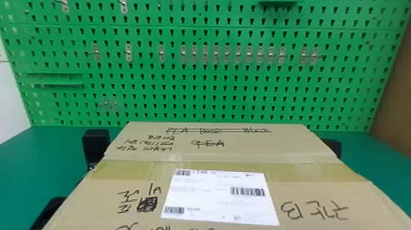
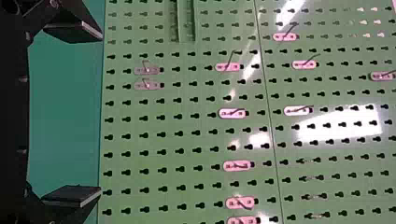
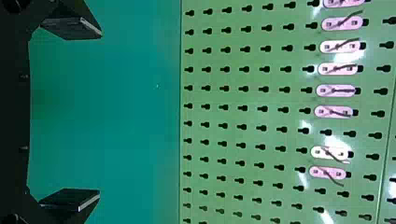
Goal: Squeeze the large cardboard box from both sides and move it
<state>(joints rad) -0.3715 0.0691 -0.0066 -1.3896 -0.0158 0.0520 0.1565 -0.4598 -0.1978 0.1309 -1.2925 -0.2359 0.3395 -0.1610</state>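
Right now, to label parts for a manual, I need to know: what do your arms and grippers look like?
The left arm shows plain black. The left gripper is black too, with two flat, tapering fingers edged in pale grey; the right gripper looks the same.

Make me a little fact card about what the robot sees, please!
box: big, brown cardboard, with black scribbles on top
label: white, on top of the box
tape: yellowish, across the top
left claw: open, nothing between its fingers
right claw: open, nothing between its fingers
left arm: black, part peeks out at the box's left
right arm: black, part peeks out at the box's right
arms touching box: can't tell
table: green
wall: green, full of holes, behind the table
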